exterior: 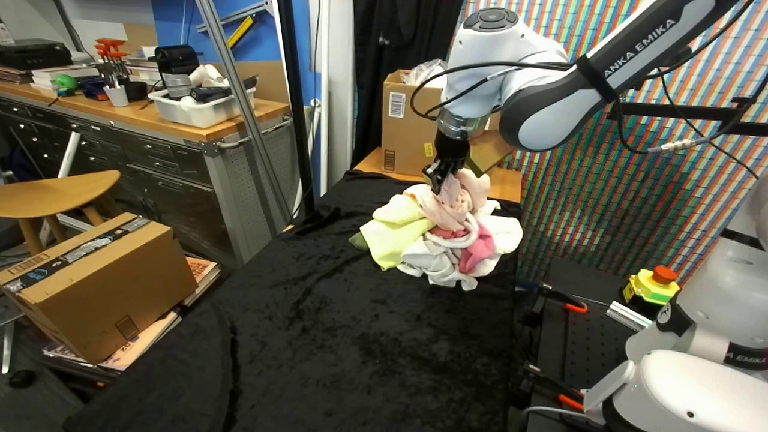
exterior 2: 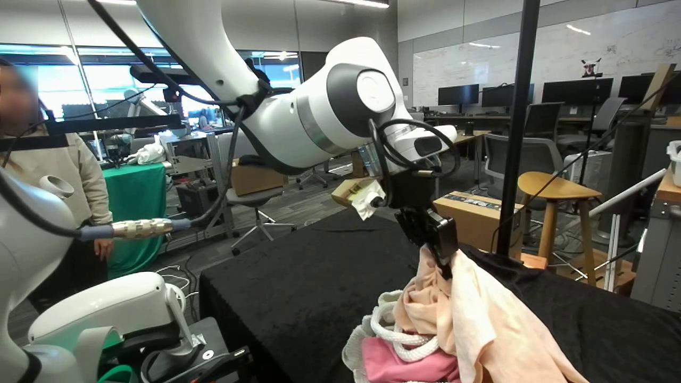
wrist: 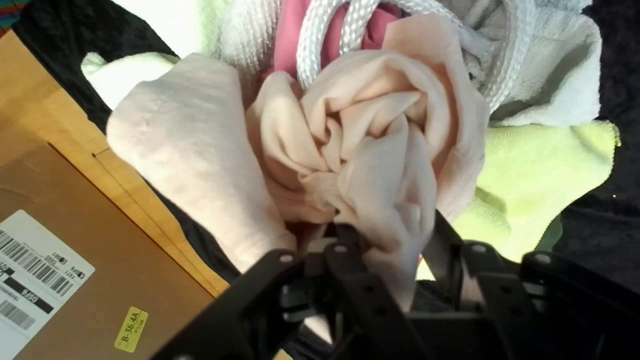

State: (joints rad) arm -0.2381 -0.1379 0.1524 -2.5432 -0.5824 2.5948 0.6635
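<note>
Cardboard box far left in an exterior view, near black-draped table. On the table, heap of cloths, yellow-green cloth at its left. Gripper at the heap's top, jaws partway apart; peach cloth sits loosely bunched between them, a gap showing beside its fold in the wrist view. Pink cloth lower, to the right. Red stop button well apart, farther right.

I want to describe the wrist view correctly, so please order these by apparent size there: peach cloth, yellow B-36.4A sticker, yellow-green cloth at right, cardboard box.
1. Peach cloth
2. Cardboard box, cut off by the frame
3. Yellow-green cloth
4. Yellow B-36.4A sticker
Visible parts only; true sizes may differ.
</note>
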